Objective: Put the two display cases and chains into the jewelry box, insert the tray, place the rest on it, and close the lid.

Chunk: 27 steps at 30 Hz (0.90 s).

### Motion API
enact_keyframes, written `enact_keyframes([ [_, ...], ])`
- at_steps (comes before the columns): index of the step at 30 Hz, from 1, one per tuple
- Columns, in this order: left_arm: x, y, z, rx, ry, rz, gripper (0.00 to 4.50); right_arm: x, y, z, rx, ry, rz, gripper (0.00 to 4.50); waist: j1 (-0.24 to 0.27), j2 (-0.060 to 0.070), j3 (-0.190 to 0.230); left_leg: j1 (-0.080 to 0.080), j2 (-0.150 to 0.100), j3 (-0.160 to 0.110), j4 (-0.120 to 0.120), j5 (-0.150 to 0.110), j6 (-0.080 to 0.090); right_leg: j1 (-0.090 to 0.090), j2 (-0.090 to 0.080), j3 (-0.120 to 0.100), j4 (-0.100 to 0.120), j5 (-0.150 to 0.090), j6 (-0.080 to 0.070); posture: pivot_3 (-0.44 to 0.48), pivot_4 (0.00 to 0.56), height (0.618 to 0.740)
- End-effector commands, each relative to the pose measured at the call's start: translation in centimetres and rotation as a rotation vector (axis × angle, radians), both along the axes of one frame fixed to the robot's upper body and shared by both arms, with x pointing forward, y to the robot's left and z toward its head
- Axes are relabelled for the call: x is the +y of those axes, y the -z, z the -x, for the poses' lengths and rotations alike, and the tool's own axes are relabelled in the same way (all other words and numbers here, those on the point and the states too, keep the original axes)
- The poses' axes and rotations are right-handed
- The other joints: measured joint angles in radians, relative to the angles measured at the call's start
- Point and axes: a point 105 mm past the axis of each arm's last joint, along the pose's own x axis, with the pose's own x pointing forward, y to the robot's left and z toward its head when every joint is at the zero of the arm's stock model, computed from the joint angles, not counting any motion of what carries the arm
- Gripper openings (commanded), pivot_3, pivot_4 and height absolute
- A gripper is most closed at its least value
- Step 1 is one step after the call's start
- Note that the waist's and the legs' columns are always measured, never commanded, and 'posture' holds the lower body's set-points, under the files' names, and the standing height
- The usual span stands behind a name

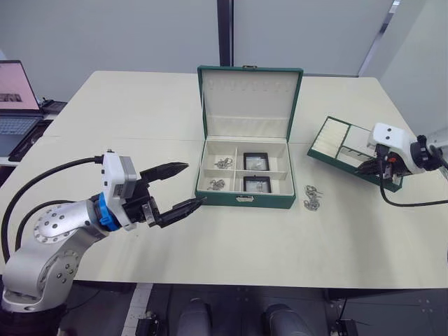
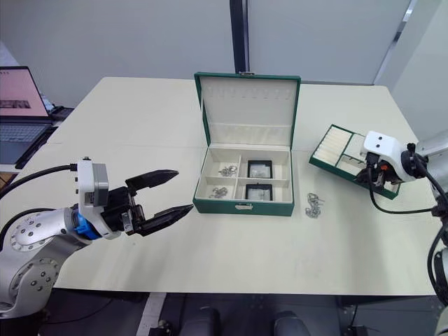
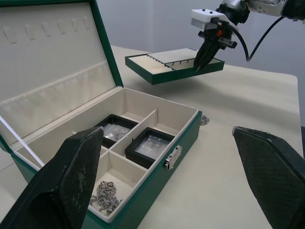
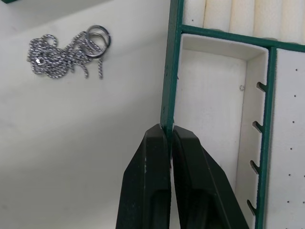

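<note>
Nearest the robot, the left gripper (image 1: 179, 185) hovers over the bare cream table (image 1: 231, 241) with its two black fingers spread wide and nothing between them, short of the front left corner of the jewelry box (image 1: 245, 199).

The dark green box sits at the middle of the table with its lid (image 1: 249, 99) standing upright, cream lining and a row of small hooks facing forward. Inside, the two display cases (image 1: 256, 162) lie in the right-hand compartments, one behind the other, and two clumps of chains (image 1: 223, 163) lie in the left-hand compartments, one front and one back.

Just to the right of the box's front corner, a loose chain with rings (image 1: 312, 197) lies on the tabletop, apart from the box.

Farther right, the right gripper (image 4: 170, 138) is clenched on the green side wall of the tray (image 2: 334, 149), its fingertips pinching the rim from both sides. In the left wrist view the tray hangs tilted above the table, lifted clear of the surface, with its ribbed ring rolls and flat compartments showing.

At the far left edge an open laptop (image 1: 15, 98) stands beside the table.
</note>
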Motion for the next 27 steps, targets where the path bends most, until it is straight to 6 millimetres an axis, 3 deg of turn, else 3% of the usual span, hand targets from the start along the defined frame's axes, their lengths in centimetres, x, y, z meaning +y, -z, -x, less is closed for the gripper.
enact_keyframes([
  [1, 0.9, -0.9, 0.3, -0.034, -0.007, -0.015, 4.5, 1.7, -3.5, 2.1, -0.051, -0.053, -0.047, 0.01, 0.001, 0.001, 0.0, 0.0, 0.0, 0.0, 0.0, 0.0, 0.0, 0.0, 0.0, 0.0, 0.0, 0.0, 0.0, 0.0, 0.15, 0.74],
  [7, 1.8, -0.6, 0.4, -0.016, -0.022, -0.026, 4.5, 5.4, -4.4, 5.6, -0.025, -0.148, -0.042, 0.01, -0.001, 0.002, 0.0, 0.0, 0.0, -0.001, 0.0, 0.0, 0.0, 0.0, 0.0, 0.0, 0.0, 0.0, 0.0, 0.0, 0.15, 0.74],
  [12, 2.2, -0.5, 0.5, -0.018, -0.033, -0.034, 4.5, 9.2, -4.5, 6.8, -0.05, -0.225, -0.05, 0.01, 0.0, 0.002, 0.0, 0.0, 0.0, -0.001, 0.0, -0.001, 0.001, -0.001, 0.0, -0.001, 0.0, 0.0, 0.0, 0.0, 0.15, 0.74],
  [20, 2.7, -0.3, 1.1, 0.016, -0.031, -0.034, 4.5, 14.2, -3.3, 7.0, -0.057, -0.291, -0.032, 0.01, -0.001, 0.002, 0.0, -0.002, 0.0, 0.0, -0.001, -0.001, 0.002, -0.004, 0.0, 0.0, 0.001, 0.0, 0.0, 0.0, 0.15, 0.74],
  [27, 3.0, -0.3, 1.5, 0.018, -0.044, -0.033, 4.5, 17.7, -1.9, 5.6, -0.061, -0.399, 0.005, 0.01, -0.002, 0.002, 0.0, -0.002, 0.0, -0.001, 0.0, -0.002, 0.004, -0.007, 0.0, 0.0, 0.001, 0.0, 0.0, 0.0, 0.15, 0.74],
])
